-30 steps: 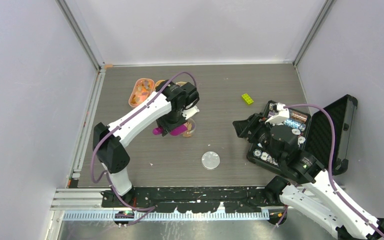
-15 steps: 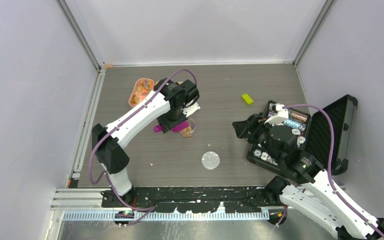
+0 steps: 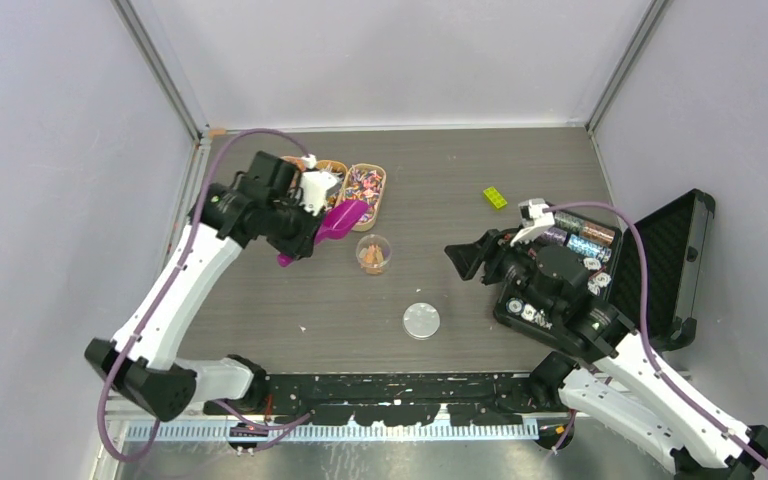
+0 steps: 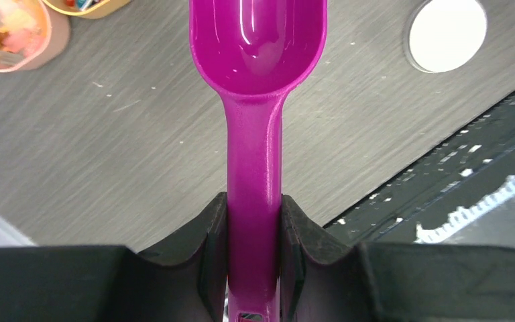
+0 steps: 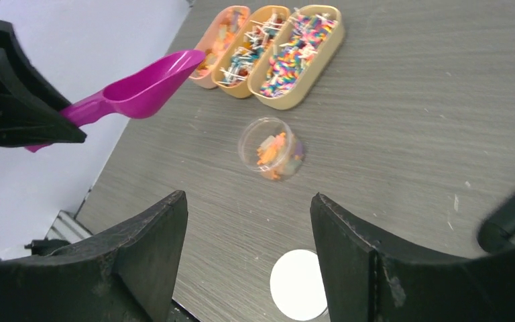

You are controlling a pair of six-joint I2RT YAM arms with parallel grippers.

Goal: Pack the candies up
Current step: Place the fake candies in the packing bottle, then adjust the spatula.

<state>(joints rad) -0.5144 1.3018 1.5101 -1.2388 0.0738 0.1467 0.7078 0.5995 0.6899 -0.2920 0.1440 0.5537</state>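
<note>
Three oval trays of candies stand at the back left, the mixed-colour one (image 3: 366, 190) (image 5: 298, 54) rightmost and the orange one (image 5: 222, 41) (image 4: 12, 35) partly behind my left arm. A small clear cup (image 3: 373, 254) (image 5: 271, 155) holds a few orange candies. My left gripper (image 3: 300, 238) (image 4: 255, 225) is shut on the handle of a magenta scoop (image 3: 338, 220) (image 4: 258, 40) (image 5: 141, 90), held above the table left of the cup; its bowl is empty. My right gripper (image 3: 466, 260) (image 5: 248, 258) is open and empty, right of the cup.
A round white lid (image 3: 421, 320) (image 5: 299, 285) (image 4: 446, 33) lies flat in front of the cup. A yellow-green toy brick (image 3: 494, 198) lies at the back right. An open black case (image 3: 660, 262) with poker chips sits at the right edge, under my right arm.
My left arm has swung left and back, lifting the scoop away from the cup, which now stands uncovered. My right gripper has shifted slightly left toward the cup.
</note>
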